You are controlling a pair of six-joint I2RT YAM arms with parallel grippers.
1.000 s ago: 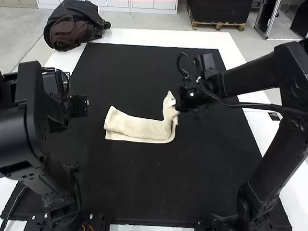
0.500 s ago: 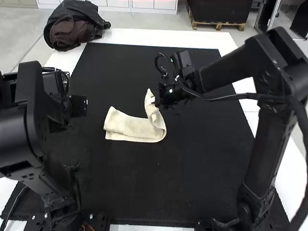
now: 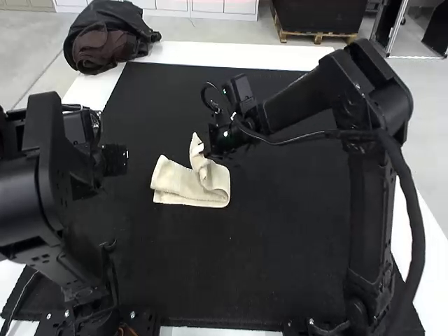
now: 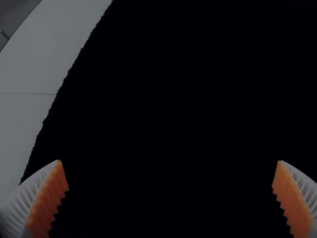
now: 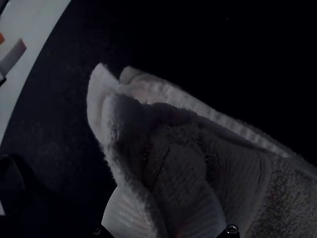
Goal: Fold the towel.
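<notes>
Centre, high view: my white-fingered right gripper (image 3: 202, 148) pinches the raised end of the cream terry towel (image 3: 175, 183); early release could crumple the fold. Orange-padded left gripper (image 4: 170, 161): jaws wide.

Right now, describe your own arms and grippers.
The left arm and right arm are black and chunky; a black cable runs along the right one. The left gripper has white ribbed fingers with jagged orange pads; the right gripper has white ribbed ones.

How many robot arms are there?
2. The left arm stands at the left of the black mat, the right arm at its right, its end effector gripping the towel's raised end.
</notes>
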